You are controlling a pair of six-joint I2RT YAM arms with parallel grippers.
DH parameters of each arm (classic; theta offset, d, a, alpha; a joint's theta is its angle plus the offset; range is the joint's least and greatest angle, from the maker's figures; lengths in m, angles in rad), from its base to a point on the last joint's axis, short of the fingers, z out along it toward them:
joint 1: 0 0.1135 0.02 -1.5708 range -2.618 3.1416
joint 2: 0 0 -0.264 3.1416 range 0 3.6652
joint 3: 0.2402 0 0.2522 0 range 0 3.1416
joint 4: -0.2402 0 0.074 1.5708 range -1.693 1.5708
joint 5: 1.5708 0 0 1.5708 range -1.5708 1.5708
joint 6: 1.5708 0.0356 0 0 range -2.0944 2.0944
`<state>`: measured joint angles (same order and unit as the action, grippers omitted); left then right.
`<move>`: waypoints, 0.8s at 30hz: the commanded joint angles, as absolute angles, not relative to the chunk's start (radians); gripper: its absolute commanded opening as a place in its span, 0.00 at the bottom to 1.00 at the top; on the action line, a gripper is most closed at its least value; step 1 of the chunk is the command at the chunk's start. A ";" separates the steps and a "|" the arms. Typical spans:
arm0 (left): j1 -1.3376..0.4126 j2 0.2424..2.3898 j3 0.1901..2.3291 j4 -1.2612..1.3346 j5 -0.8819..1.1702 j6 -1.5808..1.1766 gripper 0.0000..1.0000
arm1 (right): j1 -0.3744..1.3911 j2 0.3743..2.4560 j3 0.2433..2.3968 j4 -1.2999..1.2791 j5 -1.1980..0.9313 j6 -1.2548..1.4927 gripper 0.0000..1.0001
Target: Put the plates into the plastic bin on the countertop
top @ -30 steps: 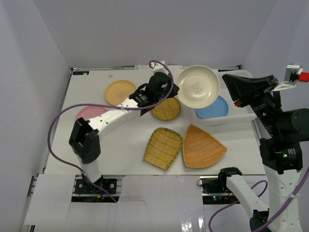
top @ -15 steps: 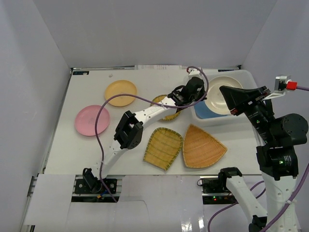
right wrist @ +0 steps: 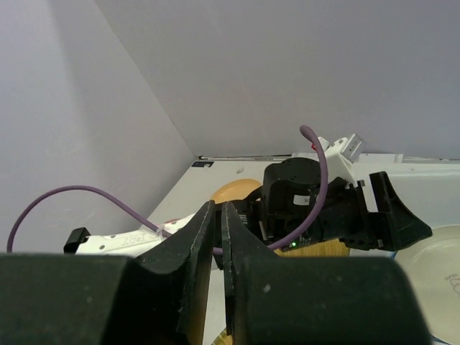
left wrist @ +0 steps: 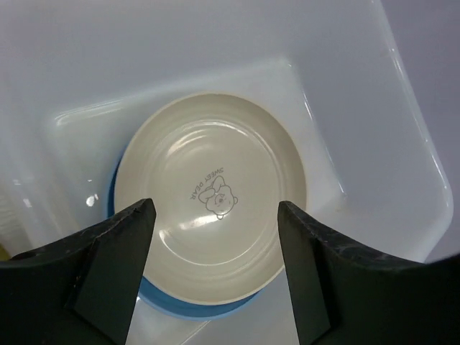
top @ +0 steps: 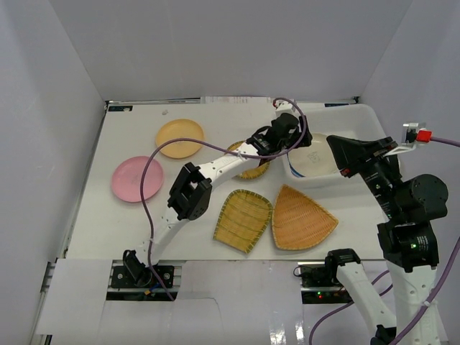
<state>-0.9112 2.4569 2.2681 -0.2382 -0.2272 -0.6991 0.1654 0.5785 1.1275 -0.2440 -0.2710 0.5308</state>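
White countertop (top: pixel 136 223); glossy, printed cream plate (left wrist: pixel 212 180)

The cream plate (left wrist: pixel 212 198) has a small grey-brown printed figure at its centre, with lettering that seems to read "Sweet Dear". A blue plate (left wrist: pixel 183 307) shows as a crescent at its 7 o'clock. The bin (left wrist: pixel 359 108) is translucent white. On the white countertop (top: pixel 129 230), an orange-yellow plate (top: pixel 180 138) lies at 11 o'clock and a pink plate (top: pixel 133 179) at 9. At 6 o'clock lie a yellow-tan woven tray (top: pixel 243 220) and an orange-tan woven tray (top: pixel 302 218). The cable (top: pixel 147 187) is purple.
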 commanded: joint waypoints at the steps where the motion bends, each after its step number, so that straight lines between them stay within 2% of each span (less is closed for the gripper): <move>1: -0.844 2.297 2.205 -0.216 -0.195 -0.703 0.80 | 0.176 0.578 1.121 -0.230 -0.238 0.495 0.15; 3: -0.813 2.234 2.156 -0.206 -0.196 -0.692 0.80 | 0.179 0.578 1.103 -0.226 -0.242 0.492 0.15; 8: -0.724 1.892 1.771 -0.147 -0.270 -0.643 0.79 | 0.183 0.577 1.016 -0.189 -0.302 0.521 0.17; 11: -0.597 1.738 1.497 -0.132 -0.232 -0.679 0.77 | 0.183 0.606 0.937 -0.150 -0.371 0.554 0.20; 14: -0.372 1.561 1.294 -0.158 -0.154 -0.707 0.75 | 0.195 0.667 0.865 -0.085 -0.458 0.591 0.21; 18: -0.151 1.543 1.209 -0.213 -0.045 -0.684 0.72 | 0.358 0.772 0.831 -0.052 -0.384 0.551 0.22; 19: -0.109 1.552 1.200 -0.212 -0.017 -0.672 0.72 | 0.412 0.819 0.837 -0.049 -0.300 0.537 0.24; 20: -0.045 1.569 1.204 -0.215 0.041 -0.658 0.72 | 0.523 0.845 0.842 -0.043 -0.263 0.526 0.25; 22: 0.041 1.655 1.257 -0.236 0.116 -0.615 0.72 | 0.671 0.909 0.845 -0.013 -0.171 0.506 0.26; 24: 0.067 1.772 1.320 -0.279 0.211 -0.557 0.73 | 0.745 0.977 0.845 0.040 -0.111 0.497 0.27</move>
<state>0.0288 1.6646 1.2495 -0.2024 0.0193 -0.6464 0.6411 0.9287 0.8352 -0.0853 -0.2398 0.5392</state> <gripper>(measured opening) 0.725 0.266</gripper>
